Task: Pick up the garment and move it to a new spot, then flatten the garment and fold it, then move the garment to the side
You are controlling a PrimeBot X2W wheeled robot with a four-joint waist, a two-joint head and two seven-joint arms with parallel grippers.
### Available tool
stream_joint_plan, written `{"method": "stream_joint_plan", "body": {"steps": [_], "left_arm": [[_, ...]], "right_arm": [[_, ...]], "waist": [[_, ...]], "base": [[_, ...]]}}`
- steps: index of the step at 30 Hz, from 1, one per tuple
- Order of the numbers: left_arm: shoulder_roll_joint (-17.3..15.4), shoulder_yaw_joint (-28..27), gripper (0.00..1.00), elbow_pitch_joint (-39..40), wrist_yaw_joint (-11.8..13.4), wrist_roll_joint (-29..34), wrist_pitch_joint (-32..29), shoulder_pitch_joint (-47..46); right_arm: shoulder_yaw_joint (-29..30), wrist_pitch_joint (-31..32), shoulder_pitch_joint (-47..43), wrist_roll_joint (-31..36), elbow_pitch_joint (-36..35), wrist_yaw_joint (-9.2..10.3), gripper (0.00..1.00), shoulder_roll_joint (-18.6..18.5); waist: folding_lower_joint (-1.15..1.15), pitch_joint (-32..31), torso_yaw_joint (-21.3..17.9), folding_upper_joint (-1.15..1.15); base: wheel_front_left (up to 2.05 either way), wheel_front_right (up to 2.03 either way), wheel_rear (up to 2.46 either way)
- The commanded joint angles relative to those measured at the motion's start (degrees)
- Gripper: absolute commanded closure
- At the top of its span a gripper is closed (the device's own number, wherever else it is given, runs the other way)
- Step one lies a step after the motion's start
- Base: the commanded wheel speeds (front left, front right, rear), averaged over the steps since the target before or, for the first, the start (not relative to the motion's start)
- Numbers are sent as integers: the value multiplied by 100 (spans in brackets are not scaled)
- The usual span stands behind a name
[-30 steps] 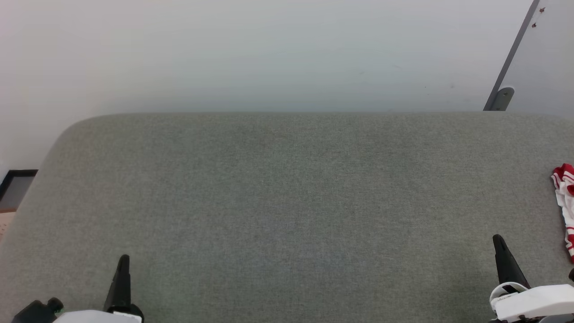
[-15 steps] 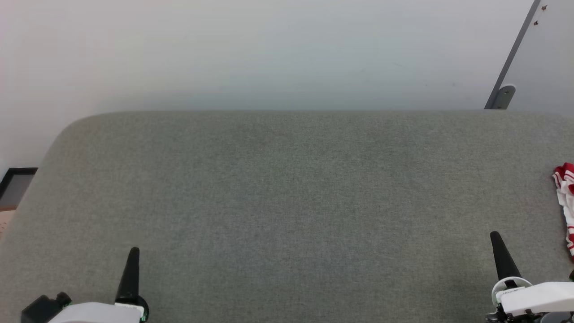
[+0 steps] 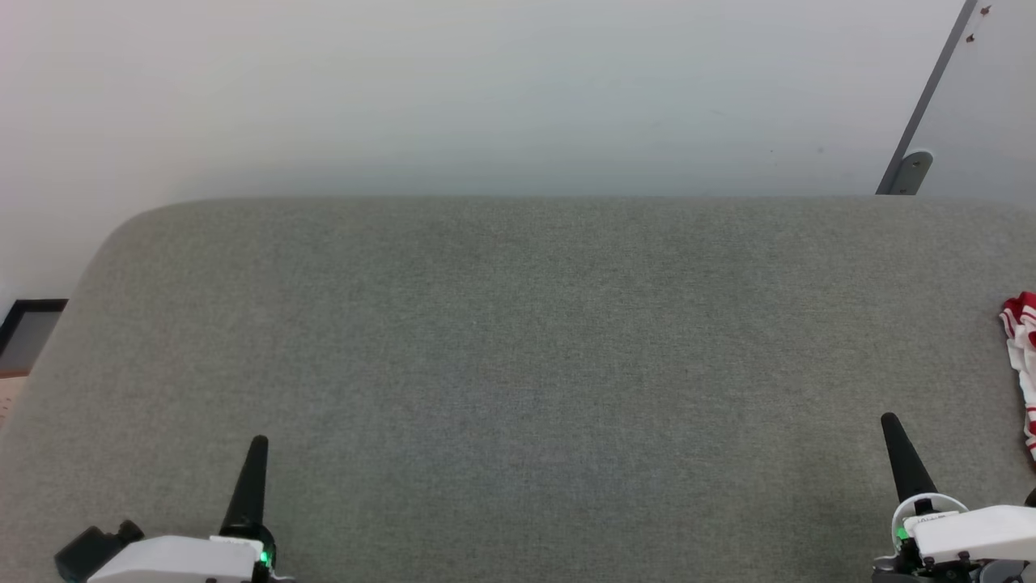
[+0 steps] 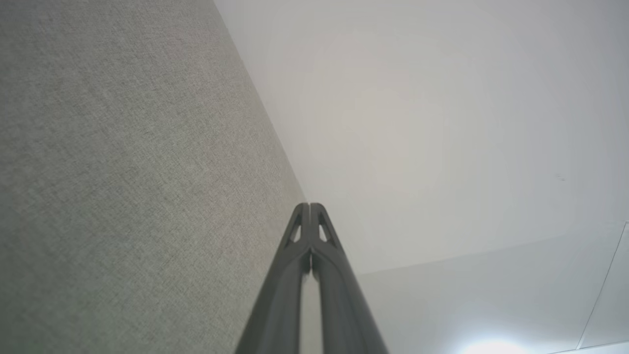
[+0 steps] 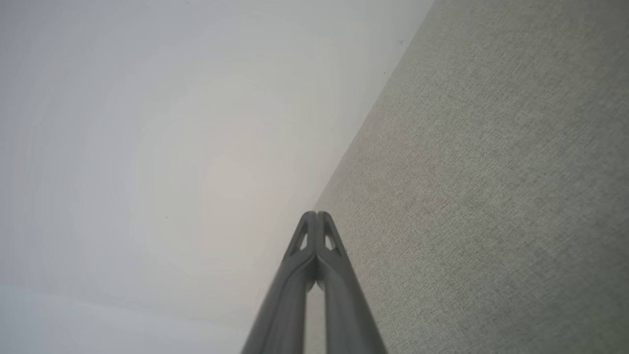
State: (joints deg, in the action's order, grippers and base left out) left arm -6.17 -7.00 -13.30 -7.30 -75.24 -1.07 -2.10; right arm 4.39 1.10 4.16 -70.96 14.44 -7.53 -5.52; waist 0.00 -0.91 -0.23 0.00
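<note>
The desk (image 3: 518,340), covered in grey woven cloth, has a rounded far-left corner. The garment (image 3: 1021,364) lies at the desk's right edge as a crumpled strip of red and white with striped trim. The frame cuts it off, so most of it cannot be seen.

The left pincer (image 3: 257,453) is over the desk's near-left part, its dark fingers drawn into one point aimed at the desk's far edge. In the left wrist view the left pincer (image 4: 309,209) is closed, tips touching and gripping nothing, with desk cloth on one side and pale wall on the other. A green light (image 3: 264,559) glows on its white wrist.

The right pincer (image 3: 892,429) is over the desk's near-right part, near the garment but apart from it. In the right wrist view the right pincer (image 5: 317,216) is likewise closed and empty, with its tips together. Neither pincer touches the desk.

A pale wall (image 3: 486,97) rises behind the desk's far edge. A grey bracket (image 3: 910,172) sits just past the desk's far-right end, and a dark frame (image 3: 28,328) shows beyond the desk's left edge.
</note>
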Motion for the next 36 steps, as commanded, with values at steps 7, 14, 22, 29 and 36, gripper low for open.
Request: {"method": "stream_joint_plan", "body": {"steps": [7,14,22,29,36], "left_arm": [[54,6,100,8,-23,-384,-128,-170],[116,15,100,-10,-25,-653,-211,-229],[165,23,100,-27,-27,-920,-299,-278],[219,29,100,-42,-29,-1158,-378,-331],[269,36,100,-58,-31,-1385,-451,-375]], "right_arm": [[67,125,137,-482,-53,5,100,52],[100,211,162,-821,-53,5,100,99],[134,297,176,-1140,-54,6,100,142],[164,377,199,-1440,-54,6,100,182],[187,451,216,-1724,-53,7,100,220]], "waist": [[0,18,4,0],[0,34,7,0],[0,50,11,0],[0,66,14,0],[0,82,17,0]], "base": [[0,0,0],[0,0,0],[0,0,0],[0,0,0],[0,0,0]]}}
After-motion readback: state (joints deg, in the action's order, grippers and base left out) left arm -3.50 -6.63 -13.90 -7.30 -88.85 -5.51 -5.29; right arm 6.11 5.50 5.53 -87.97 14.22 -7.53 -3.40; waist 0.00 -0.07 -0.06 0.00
